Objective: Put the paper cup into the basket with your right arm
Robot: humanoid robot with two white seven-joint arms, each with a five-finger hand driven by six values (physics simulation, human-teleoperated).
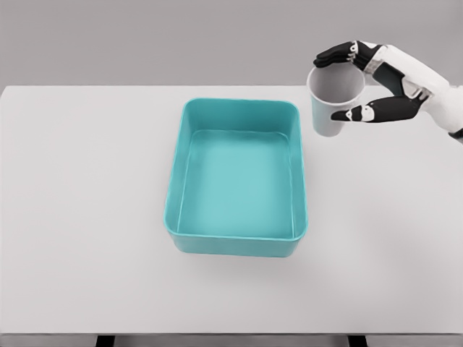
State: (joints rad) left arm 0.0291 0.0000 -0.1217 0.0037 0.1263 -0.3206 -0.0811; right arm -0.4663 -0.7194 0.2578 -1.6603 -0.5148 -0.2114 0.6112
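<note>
White table (pixel 87 217); right hand (pixel 376 79) grips paper cup (pixel 333 101) beside basket (pixel 239 246).

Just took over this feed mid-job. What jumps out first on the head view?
The big teal basket stands empty at the middle of the white table. Up and to its right, the right hand holds the white paper cup between fingers and thumb, open end up, beside the basket's far right corner and not yet over it. The left arm is out of view.
</note>
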